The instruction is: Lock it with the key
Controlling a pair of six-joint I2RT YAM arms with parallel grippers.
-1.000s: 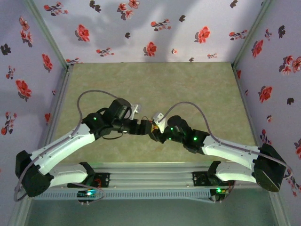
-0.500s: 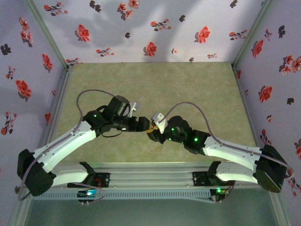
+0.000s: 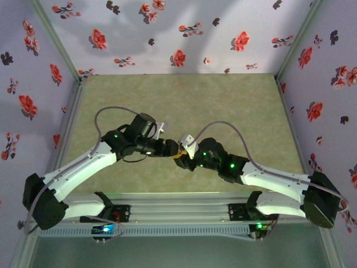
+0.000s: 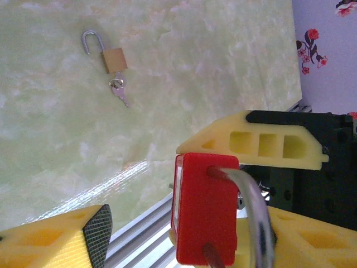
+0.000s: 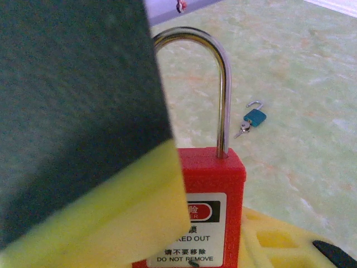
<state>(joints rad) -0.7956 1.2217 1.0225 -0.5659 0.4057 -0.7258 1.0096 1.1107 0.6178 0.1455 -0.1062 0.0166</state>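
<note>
My right gripper [image 5: 196,237] is shut on a red padlock [image 5: 215,173] with a white "LOCKED OUT" label, its steel shackle [image 5: 222,84] pointing up. In the top view both grippers meet above the middle of the table, the left gripper [image 3: 171,148] facing the right gripper [image 3: 184,157]. In the left wrist view the red padlock [image 4: 206,212] sits between my left gripper's [image 4: 189,237] open fingers, and the dark pad [image 4: 96,234] is apart from it. The padlock's keyhole end is hidden. A key [image 4: 119,92] hangs from a small brass padlock [image 4: 113,59] on the table.
A small teal padlock [image 5: 255,117] with an open shackle and a key in it lies on the green tabletop [image 3: 223,100]. The brass padlock's shackle is open too. Floral walls [image 3: 167,33] close in three sides. A metal rail [image 3: 178,206] runs along the near edge.
The left gripper has barely moved, still beside the right gripper, and its jaws have narrowed around the red padlock. The right gripper has kept its grip and barely shifted.
</note>
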